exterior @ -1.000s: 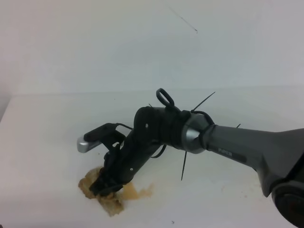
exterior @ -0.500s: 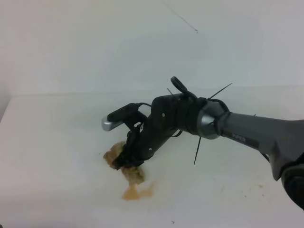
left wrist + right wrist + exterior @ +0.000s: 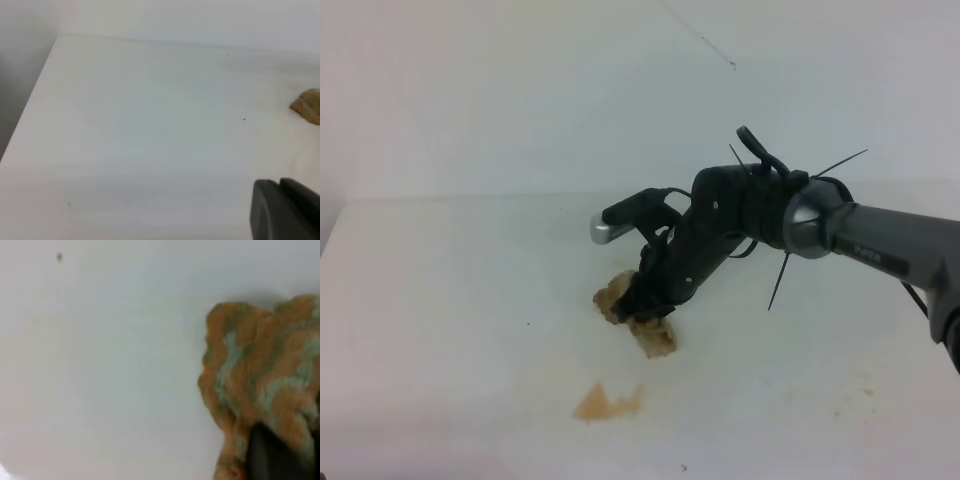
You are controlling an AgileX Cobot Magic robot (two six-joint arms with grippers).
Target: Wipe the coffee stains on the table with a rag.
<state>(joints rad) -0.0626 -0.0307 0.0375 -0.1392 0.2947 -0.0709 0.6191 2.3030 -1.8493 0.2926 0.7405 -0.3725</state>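
Right gripper (image 3: 645,305) is clenched on the rag (image 3: 655,335), pressing the wad down on the table (image 3: 440,300) a little left of the middle of the high view. Its arm reaches in from the right edge and crosses the centre line.

The stain (image 3: 608,402) lies apart from the rag, toward the near edge of the table and slightly to the left of it in the high view. A strip of bare white surface separates the two. By my reading, the next stroke has to run from the rag's present spot toward the camera side and a touch leftward to meet the splotch. The stain's long axis lies roughly across the view, left to right, with a small peak at its upper left. The rag's long axis slants from upper left to lower right.

The right arm is plainly the nearer one, since it already has the cloth. The left gripper (image 3: 285,210) shows only as a dark corner at the bottom of its own wrist view, so whether it is parted or closed cannot be told. That view catches just an edge of the rag (image 3: 307,106) at the right border.

The right wrist view is blurred; it shows the rag (image 3: 260,390) with greenish mottling, and no stain. Fingertips are hidden by cloth.
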